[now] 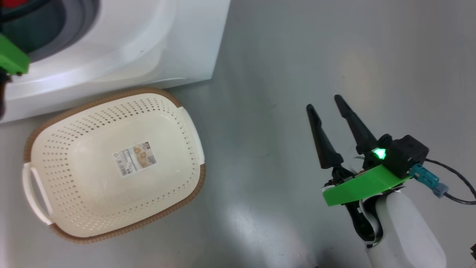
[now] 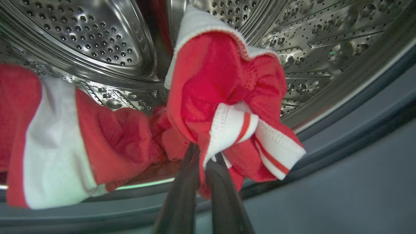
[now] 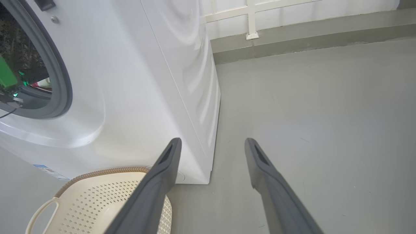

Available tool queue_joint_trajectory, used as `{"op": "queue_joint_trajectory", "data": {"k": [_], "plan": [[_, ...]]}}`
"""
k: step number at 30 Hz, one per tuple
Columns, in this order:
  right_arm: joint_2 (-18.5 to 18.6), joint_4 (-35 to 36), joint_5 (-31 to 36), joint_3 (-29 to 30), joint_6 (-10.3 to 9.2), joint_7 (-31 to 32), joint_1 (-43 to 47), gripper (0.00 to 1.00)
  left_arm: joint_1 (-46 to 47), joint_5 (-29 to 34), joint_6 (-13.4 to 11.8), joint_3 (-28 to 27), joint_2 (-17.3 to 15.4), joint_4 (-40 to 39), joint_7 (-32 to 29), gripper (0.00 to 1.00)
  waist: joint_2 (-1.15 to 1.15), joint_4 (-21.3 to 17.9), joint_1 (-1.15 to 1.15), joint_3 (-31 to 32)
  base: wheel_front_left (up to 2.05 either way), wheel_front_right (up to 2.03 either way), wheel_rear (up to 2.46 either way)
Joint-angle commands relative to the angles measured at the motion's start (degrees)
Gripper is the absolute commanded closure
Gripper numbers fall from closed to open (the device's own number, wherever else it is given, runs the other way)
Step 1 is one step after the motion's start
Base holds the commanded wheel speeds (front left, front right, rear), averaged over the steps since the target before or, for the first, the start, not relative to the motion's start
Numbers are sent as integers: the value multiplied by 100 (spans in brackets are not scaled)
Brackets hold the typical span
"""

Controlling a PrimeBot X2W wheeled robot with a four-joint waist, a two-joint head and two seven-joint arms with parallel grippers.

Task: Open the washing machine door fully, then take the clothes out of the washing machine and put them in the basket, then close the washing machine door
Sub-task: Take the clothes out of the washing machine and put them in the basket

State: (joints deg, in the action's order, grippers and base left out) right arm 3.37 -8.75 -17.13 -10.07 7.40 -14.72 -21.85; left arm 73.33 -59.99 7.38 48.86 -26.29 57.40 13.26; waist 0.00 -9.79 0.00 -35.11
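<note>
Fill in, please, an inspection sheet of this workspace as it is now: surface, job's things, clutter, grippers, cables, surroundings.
Surface: grey floor, smooth, with some glare.
Job's things: washing machine opening uncovered; red-and-white clothes inside the steel drum; basket on the floor close by the machine, no clothes in it, a paper label on its bottom.
Clutter: nothing seen.
Grippers: left gripper inside the drum, shut on the clothes; right gripper open above the floor, holding nothing.
Cables: black cable at the right wrist.
Surroundings: white wall behind a raised kerb.
</note>
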Motion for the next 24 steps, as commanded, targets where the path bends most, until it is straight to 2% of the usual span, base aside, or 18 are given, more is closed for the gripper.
{"op": "queue_joint_trajectory", "data": {"k": [1,8,16,24], "plan": [[-49,112,52,-58,9,-28,79,0,-14,-85,11,-88,-211,-113,90,100,0,119,0,109,0,0,0],[-49,47,145,-37,9,-28,208,0,-396,-318,11,-262,-213,-338,169,100,0,242,0,438,0,0,0],[-49,-28,331,58,9,-28,383,0,-1152,128,11,-1270,-190,-965,173,100,0,454,0,789,0,0,0],[-49,-91,494,193,9,-28,556,0,-2039,812,11,-2305,54,-1706,174,100,0,696,0,1130,0,0,0]]}}
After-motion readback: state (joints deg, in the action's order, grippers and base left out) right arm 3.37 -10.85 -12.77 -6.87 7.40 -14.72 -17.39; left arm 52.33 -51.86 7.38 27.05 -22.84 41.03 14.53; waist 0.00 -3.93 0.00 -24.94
